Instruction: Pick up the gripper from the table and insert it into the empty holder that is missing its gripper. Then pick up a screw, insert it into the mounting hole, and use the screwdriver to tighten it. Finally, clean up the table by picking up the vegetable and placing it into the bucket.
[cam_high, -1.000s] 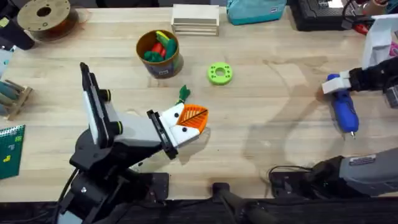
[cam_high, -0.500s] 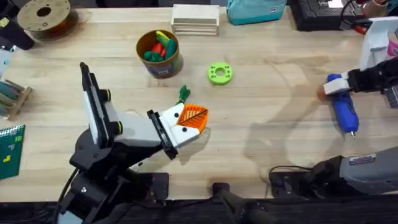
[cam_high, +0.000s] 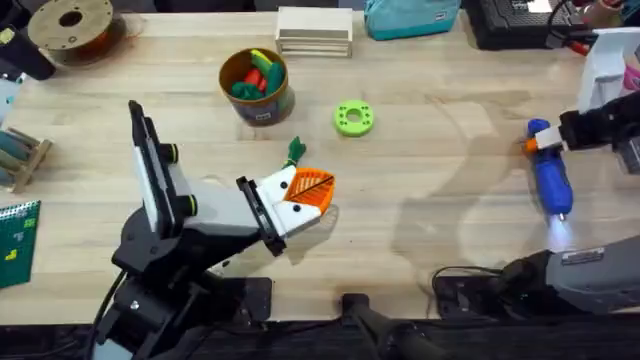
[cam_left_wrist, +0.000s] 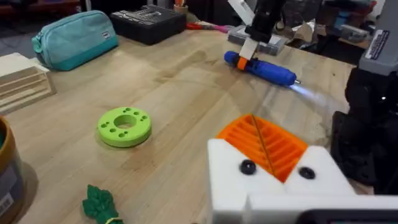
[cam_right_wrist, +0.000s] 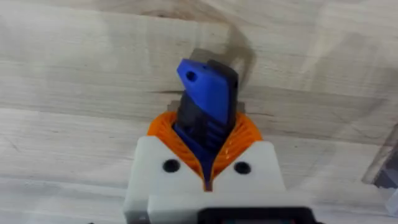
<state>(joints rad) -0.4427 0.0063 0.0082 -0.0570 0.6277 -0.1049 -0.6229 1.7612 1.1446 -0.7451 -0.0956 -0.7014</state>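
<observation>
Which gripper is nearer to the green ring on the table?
Left. The left gripper sits just below the green ring in the overhead view; the right gripper is far off at the table's right edge, holding the screwdriver.

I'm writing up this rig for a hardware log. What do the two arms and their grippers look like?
Both arms are black with dark bases. The left gripper has a white body, orange ribbed pads and two dark screw heads on its face; the right gripper matches it. A grey panel sits on the right arm's lower link. Black cables run along the table's near edge.

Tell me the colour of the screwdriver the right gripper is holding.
Blue, with an orange band near the grip; the screwdriver shows best in the left wrist view.
</observation>
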